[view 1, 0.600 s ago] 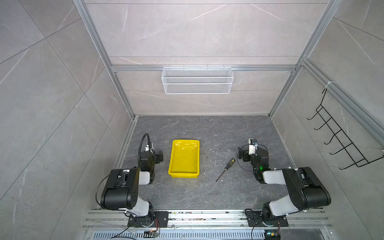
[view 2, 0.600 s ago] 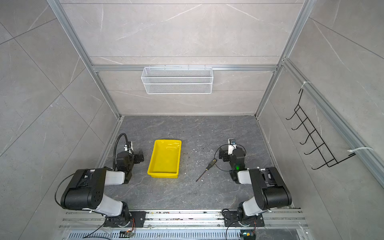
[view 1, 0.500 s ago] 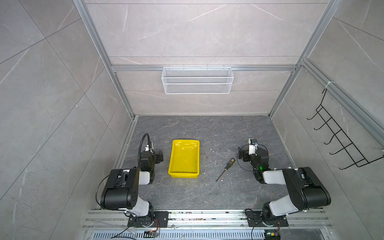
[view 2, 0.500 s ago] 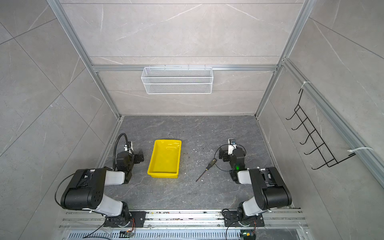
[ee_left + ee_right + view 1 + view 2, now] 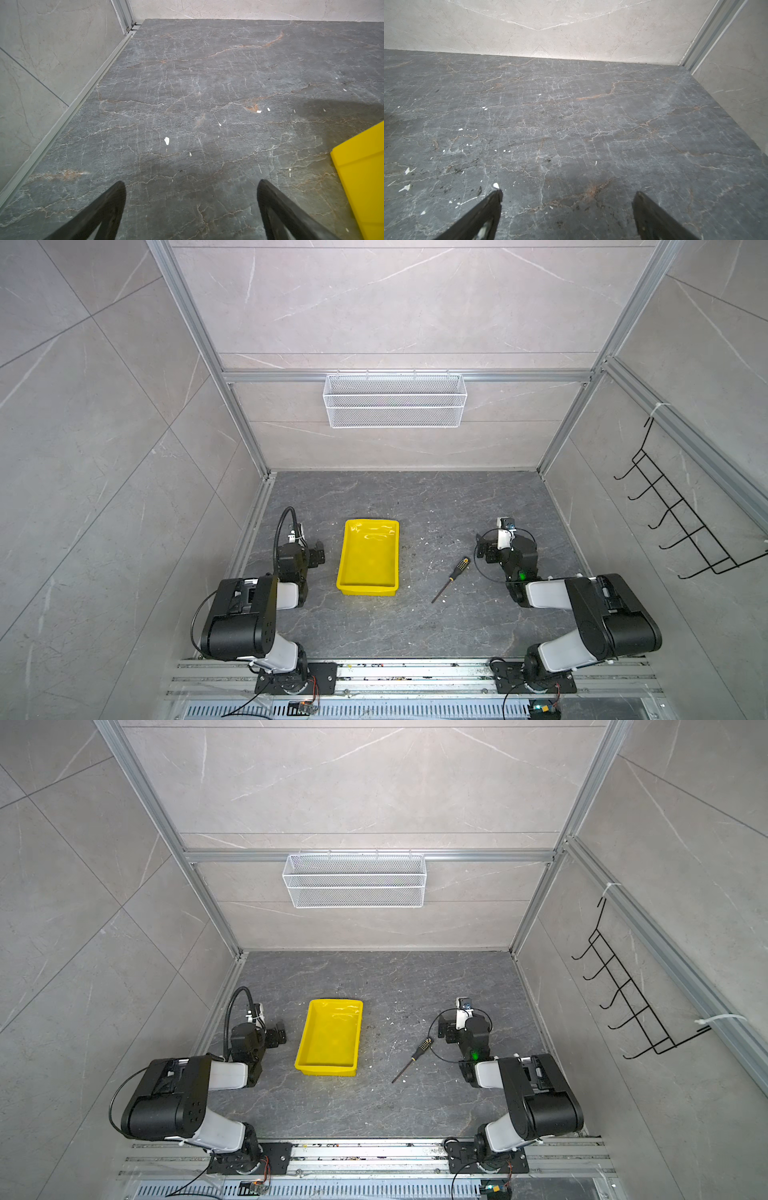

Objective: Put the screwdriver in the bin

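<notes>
Table [image 5: 415, 626]: dark veined slab, walled on the left, far and right sides, with the rail carrying both arm bases along the near edge. Wire basket [image 5: 395, 406] hangs high on the far wall and a hook rack [image 5: 681, 522] on the right wall; both are well clear of the work. The bin [image 5: 368, 560] sits left of centre on the table, empty, long axis running near to far. In the left wrist view its corner shows just right of the left pincer [image 5: 191, 187]. That pincer is spread fully wide and holds nothing, with only bare slab between its fingers. The right pincer [image 5: 568, 194] is likewise spread wide and empty, low over the table and facing the far wall. The screwdriver [image 5: 451, 578] lies flat on the table in both top views, between the bin and the right arm and apart from both. Its long axis is diagonal, handle far-right and tip near-left. It does not show in the right wrist view, so it lies outside that pincer's line. Judgement: the handle lies just left of the right pincer and slightly nearer, so the right arm is the closer one. It would need to swing left and turn across the handle. Open slab lies all round the tool, and the strip between it and the bin's right rim is free for the carry. The right wall is well apart. Small white chips [image 5: 406, 188] are scattered on the slab and look to be of no consequence.
</notes>
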You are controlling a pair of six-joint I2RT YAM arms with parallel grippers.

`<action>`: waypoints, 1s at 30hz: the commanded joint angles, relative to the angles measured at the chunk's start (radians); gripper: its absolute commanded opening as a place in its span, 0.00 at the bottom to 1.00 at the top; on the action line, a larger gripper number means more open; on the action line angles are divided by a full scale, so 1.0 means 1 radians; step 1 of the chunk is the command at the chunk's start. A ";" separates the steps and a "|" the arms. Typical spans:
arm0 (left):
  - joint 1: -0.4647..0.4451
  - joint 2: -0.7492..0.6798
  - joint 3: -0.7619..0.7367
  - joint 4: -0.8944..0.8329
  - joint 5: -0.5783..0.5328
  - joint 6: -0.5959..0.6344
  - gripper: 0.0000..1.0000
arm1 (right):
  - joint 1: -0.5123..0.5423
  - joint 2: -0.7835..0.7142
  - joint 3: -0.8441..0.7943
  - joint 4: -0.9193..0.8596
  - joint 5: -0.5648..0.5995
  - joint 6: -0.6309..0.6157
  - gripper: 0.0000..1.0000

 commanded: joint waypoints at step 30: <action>-0.004 -0.315 0.347 -0.773 0.209 -0.020 1.00 | 0.015 -0.270 -0.003 -0.188 0.092 0.008 0.99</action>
